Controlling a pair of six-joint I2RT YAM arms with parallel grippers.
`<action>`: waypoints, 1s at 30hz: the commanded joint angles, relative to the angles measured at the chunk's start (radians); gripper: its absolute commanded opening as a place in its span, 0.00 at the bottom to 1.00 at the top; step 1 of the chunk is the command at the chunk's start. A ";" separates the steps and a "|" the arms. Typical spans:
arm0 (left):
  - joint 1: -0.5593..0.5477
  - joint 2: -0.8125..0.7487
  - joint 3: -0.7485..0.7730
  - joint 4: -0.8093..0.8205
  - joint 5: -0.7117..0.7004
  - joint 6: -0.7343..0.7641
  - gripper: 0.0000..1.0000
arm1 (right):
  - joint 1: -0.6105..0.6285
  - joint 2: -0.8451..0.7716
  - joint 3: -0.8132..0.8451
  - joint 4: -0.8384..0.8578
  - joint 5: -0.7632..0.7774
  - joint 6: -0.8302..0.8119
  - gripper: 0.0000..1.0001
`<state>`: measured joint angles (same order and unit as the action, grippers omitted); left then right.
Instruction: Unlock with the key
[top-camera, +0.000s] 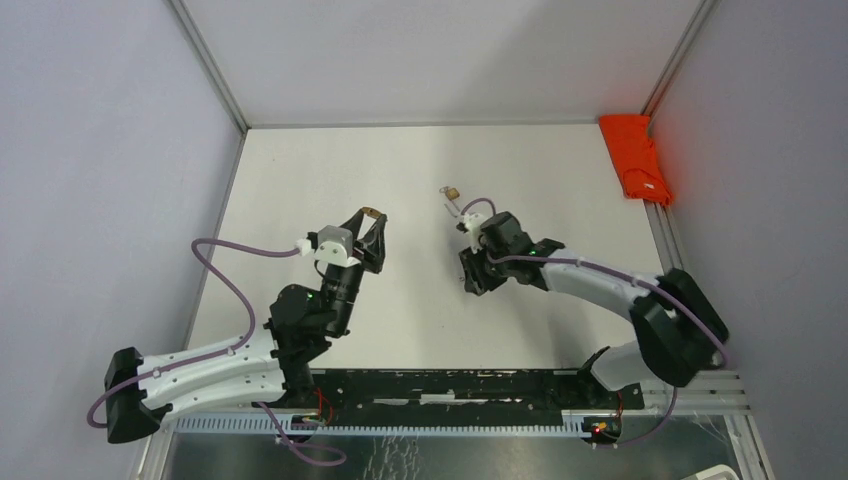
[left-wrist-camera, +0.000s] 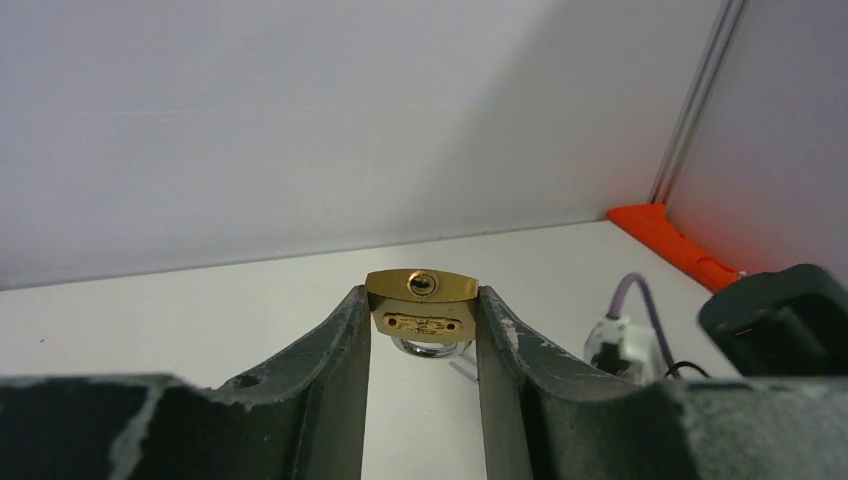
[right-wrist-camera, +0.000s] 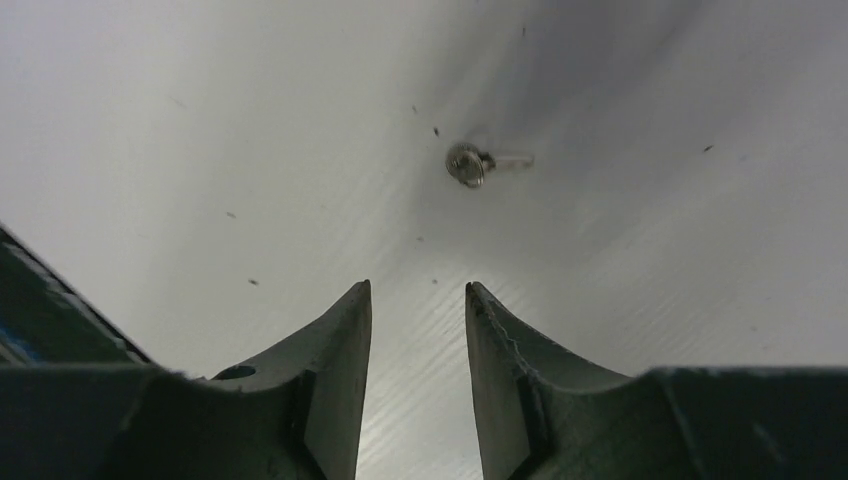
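Note:
A brass padlock (left-wrist-camera: 420, 322) sits clamped between the fingertips of my left gripper (left-wrist-camera: 421, 298), which is shut on it. Its keyhole faces the camera and its steel shackle points away, toward the table. From above, the padlock (top-camera: 372, 211) shows at the tip of the left gripper (top-camera: 372, 218), left of centre. A small metal key (top-camera: 450, 195) lies on the white table just beyond the right arm. In the right wrist view the key (right-wrist-camera: 470, 163) lies ahead of the fingertips. My right gripper (right-wrist-camera: 417, 287) is open over bare table, with nothing between its fingers.
An orange object (top-camera: 637, 155) lies in the back right corner against the wall. Grey walls with metal frame rails (top-camera: 210, 65) close in the table at the left, back and right. A black rail (top-camera: 450, 385) runs along the near edge between the arm bases.

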<state>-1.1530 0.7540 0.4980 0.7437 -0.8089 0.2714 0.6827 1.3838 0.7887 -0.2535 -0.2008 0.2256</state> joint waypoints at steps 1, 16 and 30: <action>0.006 -0.036 -0.035 -0.085 -0.035 -0.065 0.02 | 0.055 0.113 0.125 -0.086 0.082 -0.094 0.45; 0.038 -0.051 -0.068 -0.093 -0.039 -0.066 0.02 | 0.067 0.334 0.297 -0.124 0.218 -0.156 0.35; 0.064 -0.065 -0.070 -0.122 -0.039 -0.081 0.02 | 0.065 0.386 0.282 -0.104 0.204 -0.149 0.20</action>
<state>-1.0962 0.6998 0.4301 0.5903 -0.8371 0.2466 0.7517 1.7542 1.0561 -0.3752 -0.0139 0.0807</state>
